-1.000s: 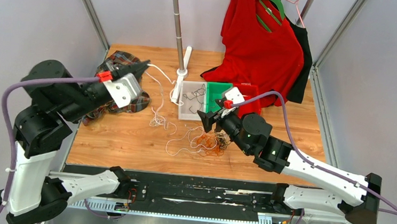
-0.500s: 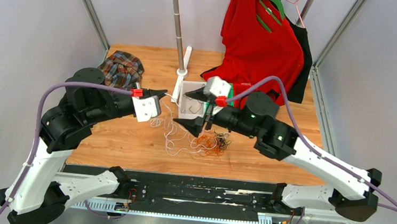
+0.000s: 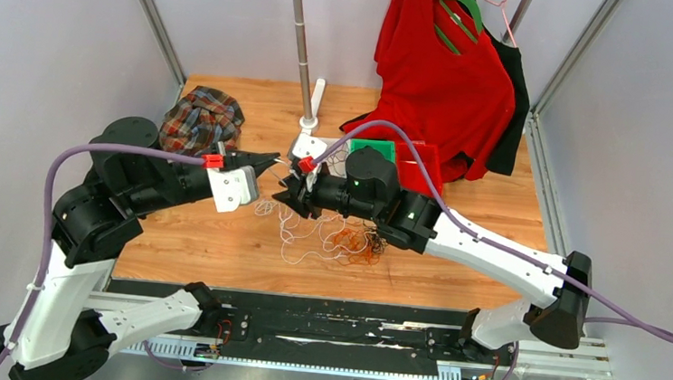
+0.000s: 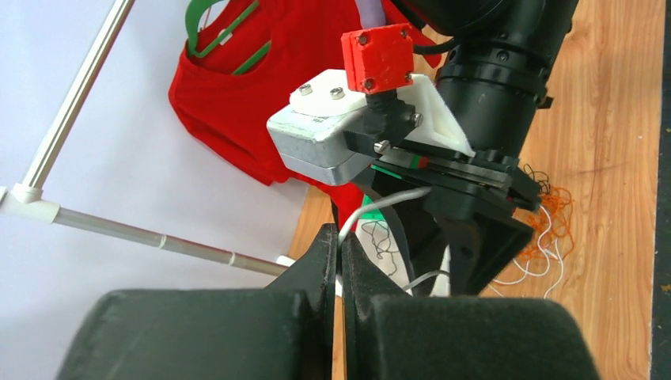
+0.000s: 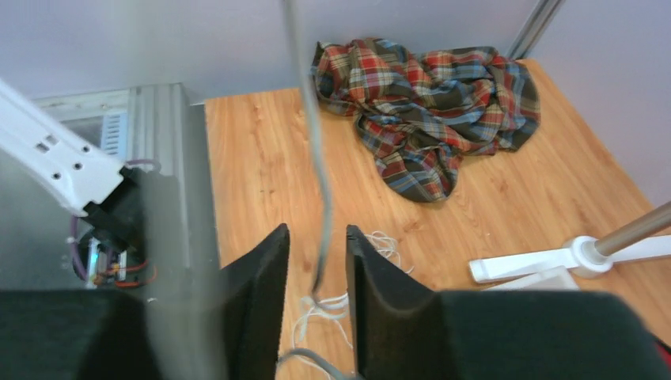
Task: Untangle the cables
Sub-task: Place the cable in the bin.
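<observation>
A white cable [image 3: 298,234] lies in loose loops on the wooden table, tangled with an orange-brown cable [image 3: 353,242] and a thin black cable [image 3: 378,240]. My left gripper [image 3: 267,159] hovers above the table, shut on a strand of the white cable [image 4: 384,202], which leaves its tips [image 4: 339,234] and runs toward the right gripper. My right gripper [image 3: 286,189] faces it closely. In the right wrist view its jaws [image 5: 317,229] stand apart with a blurred white strand [image 5: 320,198] hanging between them, touching neither finger.
A plaid cloth [image 3: 202,118] lies at the back left. A pole on a white base [image 3: 305,122] stands at the back centre. Small white [image 3: 328,158], green [image 3: 374,148] and red [image 3: 423,156] bins sit behind the right arm. A red shirt [image 3: 441,80] hangs at the back right.
The right arm swung left to meet the left gripper, and its jaws narrowed around the white strand. The left gripper stayed shut on the cable and shifted slightly.
</observation>
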Tool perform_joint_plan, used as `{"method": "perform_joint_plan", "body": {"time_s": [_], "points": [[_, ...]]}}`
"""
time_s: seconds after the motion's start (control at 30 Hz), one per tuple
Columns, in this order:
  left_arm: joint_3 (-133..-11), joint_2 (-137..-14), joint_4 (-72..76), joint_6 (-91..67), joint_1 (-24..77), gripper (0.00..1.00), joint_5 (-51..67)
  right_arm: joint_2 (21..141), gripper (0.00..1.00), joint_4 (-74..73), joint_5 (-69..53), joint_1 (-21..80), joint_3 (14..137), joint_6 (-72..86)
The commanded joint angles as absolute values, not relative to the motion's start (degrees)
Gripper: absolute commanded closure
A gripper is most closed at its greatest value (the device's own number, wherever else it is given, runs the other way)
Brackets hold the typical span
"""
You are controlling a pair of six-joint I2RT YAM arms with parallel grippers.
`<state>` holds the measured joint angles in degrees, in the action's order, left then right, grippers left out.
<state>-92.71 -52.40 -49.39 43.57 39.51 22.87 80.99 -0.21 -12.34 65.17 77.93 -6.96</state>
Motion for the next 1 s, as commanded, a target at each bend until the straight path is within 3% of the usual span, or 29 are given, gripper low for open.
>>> {"method": "perform_joint_plan", "body": {"time_s": [0.0, 0.07, 0.1, 0.13, 0.2, 0.23, 0.3, 0.57, 0.73, 0.97], "points": [[-94.7, -51.7, -48.4, 41.3, 39.7, 1.00, 23.9, 80.6, 0.93, 6.1, -8.8, 63.0, 77.7, -3.8], [-94.6, -51.7, -48.3, 41.3, 39.7, 0.96, 23.1, 79.3, 0.99, 8.4, -7.4, 61.9, 75.9, -1.8], [-94.5, -51.7, -48.3, 41.0, 39.7, 0.86, 22.4, 78.4, 0.99, 8.9, -7.1, 61.1, 75.4, -1.0], [-94.2, -51.7, -48.3, 40.8, 39.7, 0.71, 21.5, 77.5, 0.99, 9.2, -6.6, 60.2, 74.8, -0.5], [-93.6, -51.7, -48.3, 40.6, 39.7, 0.30, 19.3, 75.8, 1.00, 8.6, -4.5, 57.9, 74.1, -0.1], [-93.3, -51.7, -48.3, 40.6, 39.7, 0.16, 17.9, 74.7, 1.00, 8.0, -3.6, 56.4, 73.8, -0.1], [-92.8, -51.7, -48.3, 40.5, 39.7, 0.03, 14.9, 72.9, 0.99, 6.7, -1.5, 53.1, 73.3, -0.1], [-90.6, -51.5, -49.9, 38.7, 39.7, 0.02, 7.2, 67.6, 0.99, 4.8, 5.8, 38.4, 73.7, -1.3], [-88.3, -51.0, -51.8, 37.5, 39.7, 0.02, 5.7, 69.9, 0.99, 3.6, 13.3, 33.0, 74.0, -5.8], [-87.7, -52.5, -52.4, 36.0, 39.7, 0.02, 2.5, 72.8, 0.99, 5.9, 14.2, 23.9, 69.9, -0.2]]}}
